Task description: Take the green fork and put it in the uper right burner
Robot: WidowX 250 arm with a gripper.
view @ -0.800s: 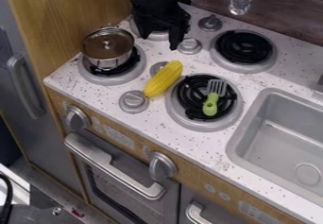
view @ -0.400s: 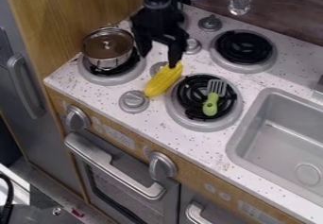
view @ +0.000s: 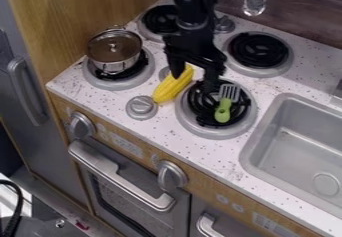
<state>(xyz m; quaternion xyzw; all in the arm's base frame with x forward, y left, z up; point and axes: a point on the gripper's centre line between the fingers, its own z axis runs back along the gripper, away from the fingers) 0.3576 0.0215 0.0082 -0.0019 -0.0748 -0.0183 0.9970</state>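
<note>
Fork of green plastic w/ greyish tines (view: 225,106) lies on lower R burner, black coil in silver ring (view: 187,122), long axis running approx. front to back, tines toward rear. Black fingers (view: 212,76) are spread, nothing btwn them, up & L of fork in view; R-hand one is near the tines. Gap runs roughly side to side, i.e. across the handle, so prob. no big wrist turn req'd: shift R & fwd, then down over handle. Yellow toy corn cob (view: 172,86) sits by L-hand one, might get nudged. Dest., upper R burner, black coil in silver ring (view: 259,50), is behind & R of fork.
</note>
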